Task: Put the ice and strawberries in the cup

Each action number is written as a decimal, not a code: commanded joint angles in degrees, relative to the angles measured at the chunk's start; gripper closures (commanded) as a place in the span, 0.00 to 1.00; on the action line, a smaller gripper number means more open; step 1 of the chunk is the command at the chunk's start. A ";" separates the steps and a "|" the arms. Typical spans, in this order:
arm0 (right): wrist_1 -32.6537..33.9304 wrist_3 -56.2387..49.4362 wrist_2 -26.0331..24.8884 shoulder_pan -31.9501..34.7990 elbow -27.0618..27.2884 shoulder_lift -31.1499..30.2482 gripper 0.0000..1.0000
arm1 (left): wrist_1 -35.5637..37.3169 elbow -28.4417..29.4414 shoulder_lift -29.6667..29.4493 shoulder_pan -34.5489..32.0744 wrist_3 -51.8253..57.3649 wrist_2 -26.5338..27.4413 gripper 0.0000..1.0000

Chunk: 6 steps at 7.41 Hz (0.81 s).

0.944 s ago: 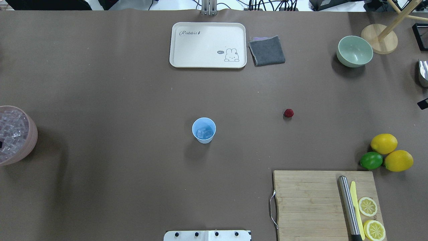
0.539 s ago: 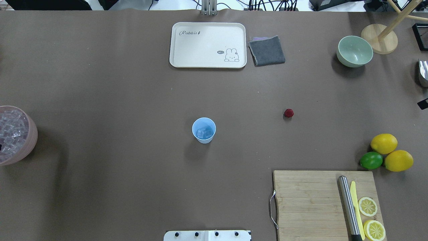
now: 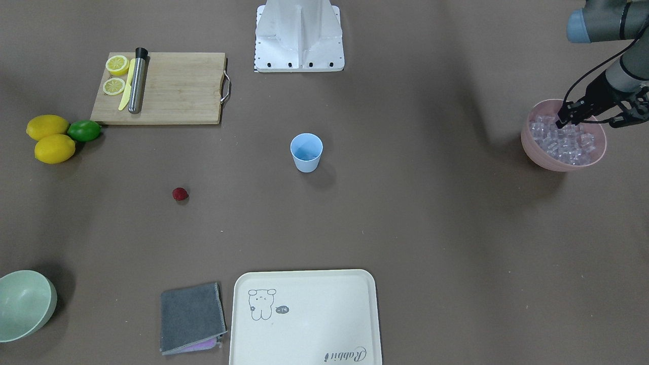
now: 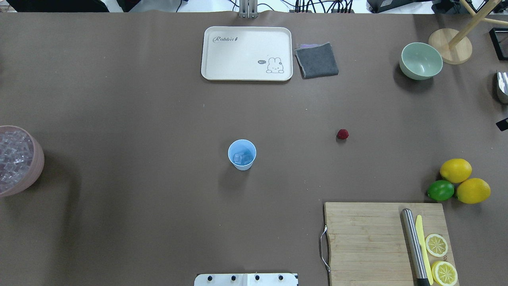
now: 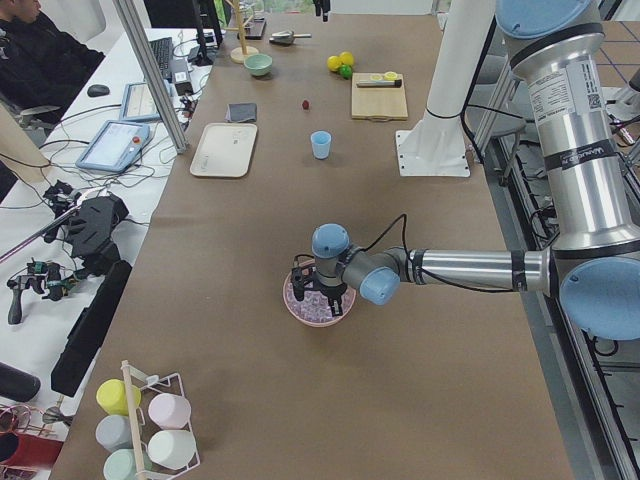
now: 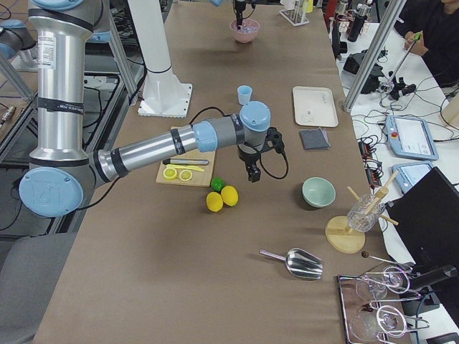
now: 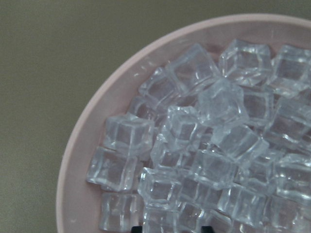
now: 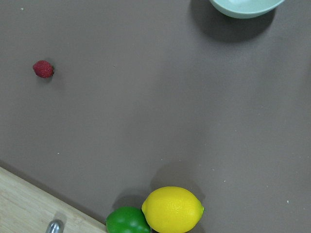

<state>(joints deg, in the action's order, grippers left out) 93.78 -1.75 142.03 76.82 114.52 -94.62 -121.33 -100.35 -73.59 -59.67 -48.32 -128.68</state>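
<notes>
The left claw hangs over the pink bowl, far out from the cup toward the robot's left. Its jaws stand apart. In the left wrist view two dark fingertips just show at the lower edge, with heaped ice between and beyond them. Whether they touch a cube cannot be told.

The cup stands upright on the bench straight out from the robot's base, with a clear cube lying in its bottom. The strawberry lies on the bare bench well apart from the cup, toward the robot's right and slightly farther from the base.

The right claw hangs above the bench farther out from the cup than the strawberry, near the two lemons and the lime. Its jaws stand fully open.
</notes>
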 commanded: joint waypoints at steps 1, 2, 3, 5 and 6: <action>0.00 0.00 0.00 0.00 0.00 -0.03 0.00 | 0.04 -0.11 0.20 -0.19 0.25 0.10 0.55; 0.00 0.00 0.00 0.00 0.00 -0.03 0.00 | 0.04 -0.11 0.11 -0.10 0.16 0.10 0.63; 0.00 0.00 0.00 0.00 0.00 -0.12 0.00 | 0.04 -0.19 0.11 -0.27 0.16 0.10 0.87; 0.00 -0.09 0.00 0.00 0.00 -0.47 0.00 | 0.21 -1.24 0.11 -0.62 0.42 0.01 1.00; 0.00 -0.09 0.00 0.00 0.00 -0.65 0.00 | 0.30 -2.38 0.20 -0.89 0.60 0.01 1.00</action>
<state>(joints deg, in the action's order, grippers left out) 93.78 -1.81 142.03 76.82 114.52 -95.06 -121.15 -101.52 -73.48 -60.27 -47.93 -128.64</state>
